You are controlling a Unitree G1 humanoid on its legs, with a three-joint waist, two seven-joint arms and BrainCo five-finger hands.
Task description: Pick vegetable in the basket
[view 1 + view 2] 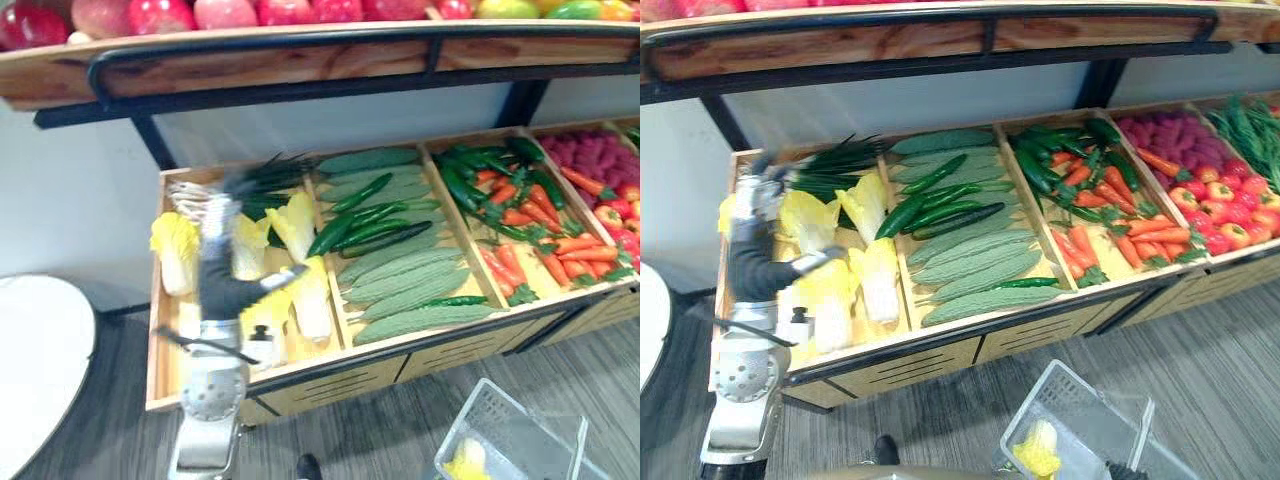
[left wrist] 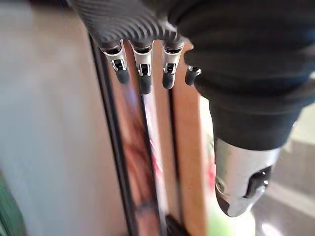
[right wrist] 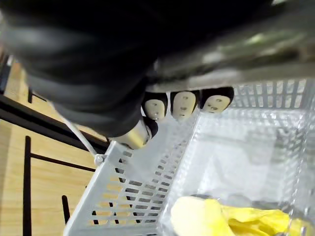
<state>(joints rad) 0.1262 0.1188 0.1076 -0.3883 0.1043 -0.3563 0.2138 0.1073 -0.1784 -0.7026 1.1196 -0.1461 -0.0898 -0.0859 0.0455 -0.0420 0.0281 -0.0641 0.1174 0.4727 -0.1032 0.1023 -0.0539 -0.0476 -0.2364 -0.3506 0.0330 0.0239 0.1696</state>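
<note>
Cabbage in basket: one yellow cabbage (image 3: 221, 219) lies on the bottom of the basket (image 3: 128, 196), against the wall nearest the stand.
Basket: clear plastic with slotted walls, hanging over the grey floor (image 1: 560, 350) in front of the stand's front edge, well apart from the produce.
Right hand: the right hand (image 3: 183, 104) is at the basket's rim, fingers curled down round the silver handle (image 3: 246, 54), clamped on the basket.
Left hand: the left hand (image 2: 143, 69) is raised above the back left corner of the stand, over the leftmost bin; fingers are straight and spread with the thumb apart, holding nothing. Whether it touches any cabbage cannot be told.
Stand: a wooden stand (image 1: 330, 385) split by slats into bins side by side.
Leftmost bin: yellow and white cabbages (image 1: 310, 300) lie along it, with green onions (image 1: 270, 180) at the back edge.
Second bin: dark cucumbers (image 1: 360, 192) lie towards the back, ridged pale green gourds (image 1: 420, 290) towards the front edge.
Third bin: carrots (image 1: 520, 215) mixed with dark green vegetables at the back.
Fourth bin: red and pink produce (image 1: 600, 170), too small to name.
Upper shelf: a wooden shelf (image 1: 300, 55) above the stand carries a row of red fruit (image 1: 160, 15).
Side table: a round white table (image 1: 40, 360) stands on the floor left of the stand.
</note>
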